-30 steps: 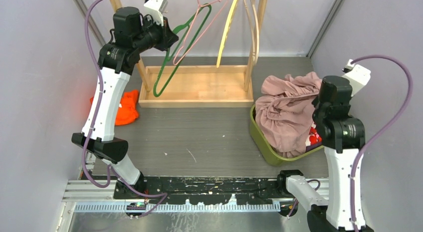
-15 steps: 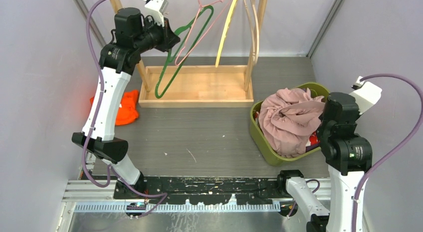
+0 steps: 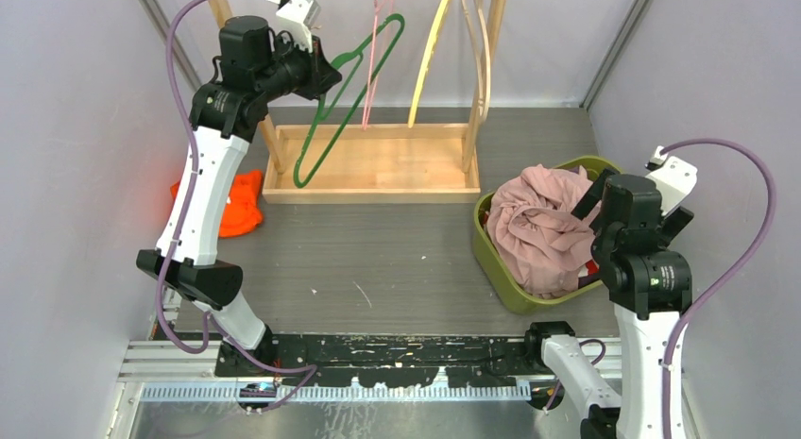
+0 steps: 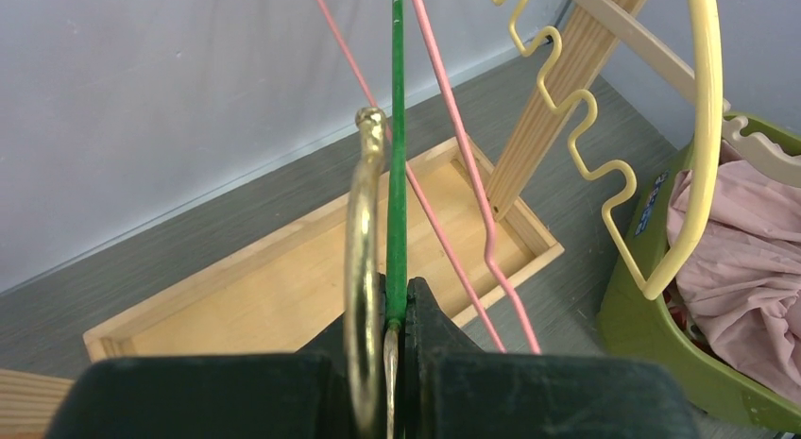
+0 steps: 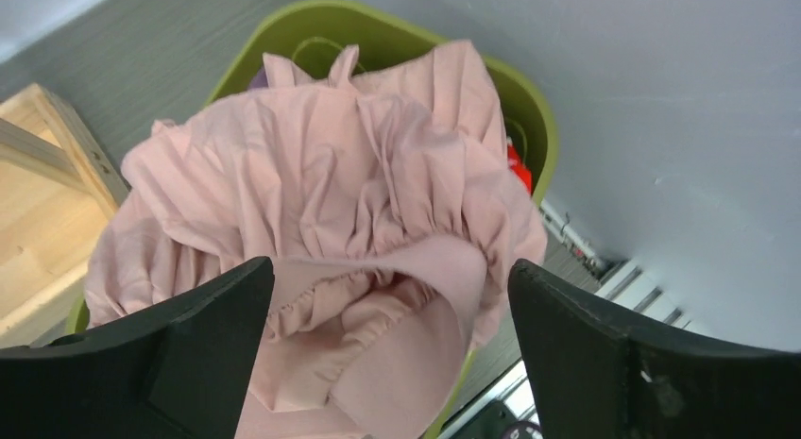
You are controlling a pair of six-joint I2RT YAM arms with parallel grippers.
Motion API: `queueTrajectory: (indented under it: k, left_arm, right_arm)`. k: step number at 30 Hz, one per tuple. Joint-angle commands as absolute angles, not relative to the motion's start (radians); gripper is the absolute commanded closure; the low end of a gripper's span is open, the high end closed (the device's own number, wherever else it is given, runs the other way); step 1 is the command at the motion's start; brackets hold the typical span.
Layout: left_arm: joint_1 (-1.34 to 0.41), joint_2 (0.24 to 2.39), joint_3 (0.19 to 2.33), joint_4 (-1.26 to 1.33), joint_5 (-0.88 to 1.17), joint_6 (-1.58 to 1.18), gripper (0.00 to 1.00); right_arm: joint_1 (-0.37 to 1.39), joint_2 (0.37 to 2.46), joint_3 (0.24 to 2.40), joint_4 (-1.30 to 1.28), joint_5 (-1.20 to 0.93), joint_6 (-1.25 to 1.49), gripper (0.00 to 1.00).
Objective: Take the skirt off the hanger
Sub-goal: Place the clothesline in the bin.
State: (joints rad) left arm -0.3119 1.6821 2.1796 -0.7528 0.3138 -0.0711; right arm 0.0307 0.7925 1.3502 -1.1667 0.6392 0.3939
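Skirt (image 3: 543,231) of pale pink lies bunched in the olive-green bin (image 3: 501,283) at the right side of the worktop (image 3: 378,250), off any hanger, its folds heaped above the bin's rim. We see the right tool (image 5: 387,278) poised over it with its two dark fingers spread wide and nothing between them; from its wrist camera the gathered waistband sits just below the gap, and we cannot tell whether the fingers touch the cloth.

At the far left, the left tool (image 4: 397,312) is raised to the rack and clenched on the thin wire of the green hanger (image 4: 396,175), with a brass-coloured hook (image 4: 359,231) pressed just beside that wire at the same fingers. The green hanger hangs tilted, its lower end over the shallow wooden tray (image 3: 373,165) that forms the rack's base. We see a pink hanger (image 4: 490,253) close behind it and a yellow hanger (image 4: 704,127) further right, near a wooden upright (image 4: 557,90); all three hangers are bare. An orange cloth (image 3: 244,201) lies on the worktop left of the tray, partly behind the left arm.
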Motion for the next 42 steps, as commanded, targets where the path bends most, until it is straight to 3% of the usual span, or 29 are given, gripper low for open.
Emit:
queueTrajectory:
  k: [1, 15, 24, 28, 32, 35, 38, 42]
  left_arm:
    - [-0.305, 1.668, 2.222, -0.698, 0.311, -0.061, 1.0]
    - [-0.306, 1.674, 2.29, -0.734, 0.25, -0.055, 1.0]
    - [-0.306, 1.683, 2.272, -0.758, 0.274, -0.045, 1.0]
    - [-0.305, 1.685, 2.265, -0.768, 0.283, -0.04, 1.0]
    - [-0.306, 1.683, 2.254, -0.764, 0.298, -0.043, 1.0]
    - [-0.305, 1.682, 2.249, -0.764, 0.306, -0.047, 1.0]
    - [-0.306, 1.678, 2.238, -0.762, 0.318, -0.046, 1.0]
    - [-0.306, 1.691, 2.252, -0.779, 0.311, -0.023, 1.0]
  right_arm:
    - [0.028, 0.812, 1.455, -1.048, 0.643, 0.3, 0.0]
    - [0.111, 1.06, 1.776, -0.866, 0.542, -0.129, 0.0]
    - [0.118, 1.405, 2.152, -0.885, 0.373, -0.076, 0.0]
    - [0.096, 1.568, 2.342, -0.928, 0.199, -0.036, 0.0]
    - [0.022, 1.71, 2.436, -0.918, -0.203, 0.075, 0.0]
    - [-0.029, 1.825, 2.511, -0.921, -0.337, 0.219, 0.0]
    - [-0.072, 1.896, 2.538, -0.951, -0.325, 0.245, 0.0]
    - [-0.081, 1.878, 2.425, -0.926, -0.021, 0.079, 0.0]
